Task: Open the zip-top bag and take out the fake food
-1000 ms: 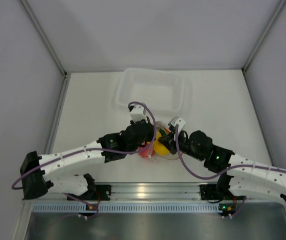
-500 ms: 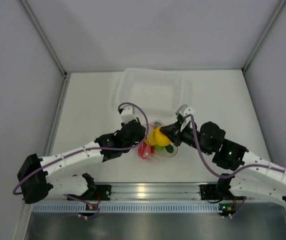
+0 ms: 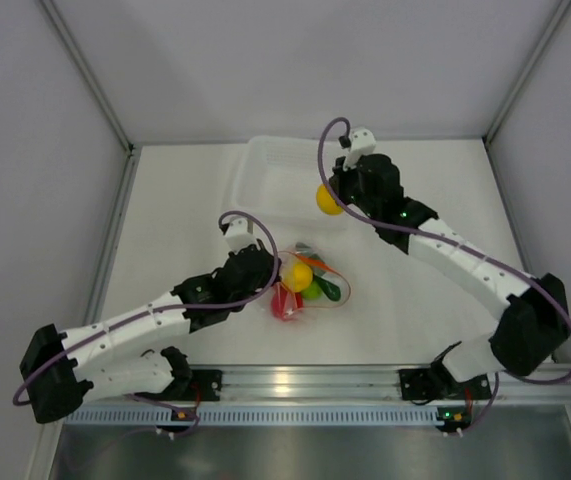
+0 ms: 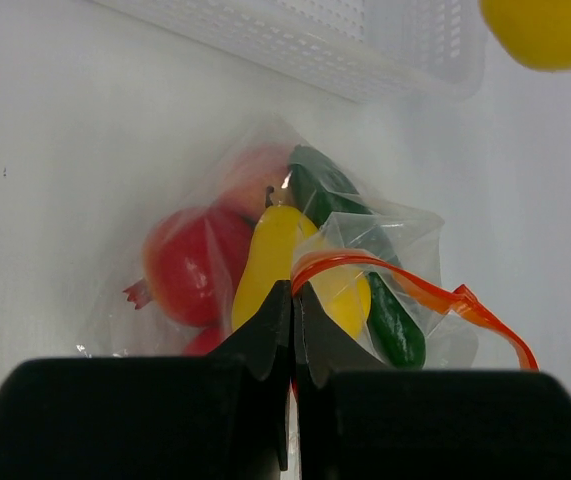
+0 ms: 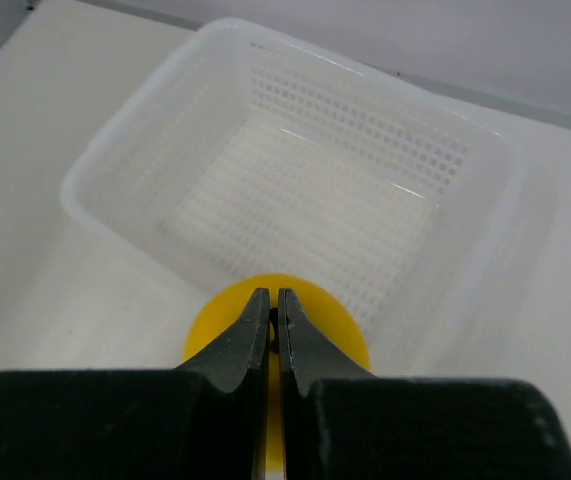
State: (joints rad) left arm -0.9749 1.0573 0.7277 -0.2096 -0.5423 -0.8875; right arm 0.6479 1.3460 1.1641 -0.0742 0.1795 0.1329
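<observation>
The zip-top bag (image 3: 317, 292) lies on the table in front of the left arm, with its orange-red zip strip (image 4: 435, 296) standing open. My left gripper (image 3: 277, 280) is shut on the bag's zip edge (image 4: 293, 292). Inside the bag I see a yellow pear-shaped piece (image 4: 270, 250), a red fruit (image 4: 193, 265), a pink one (image 4: 250, 172) and a dark green cucumber (image 4: 380, 300). My right gripper (image 3: 333, 194) is shut on the stem of a round yellow fruit (image 5: 340, 330) and holds it above the near right part of the basket. That fruit also shows in the left wrist view (image 4: 550, 30).
The translucent white basket (image 3: 265, 170) stands at the back middle of the table, just beyond the bag; its perforated floor (image 5: 305, 180) holds nothing I can see. Grey walls close the table on the left, right and far sides.
My right gripper has lifted the round yellow fruit out of the bag and carried it far and up over the basket. My left gripper kept hold of the bag and drew back slightly left.
</observation>
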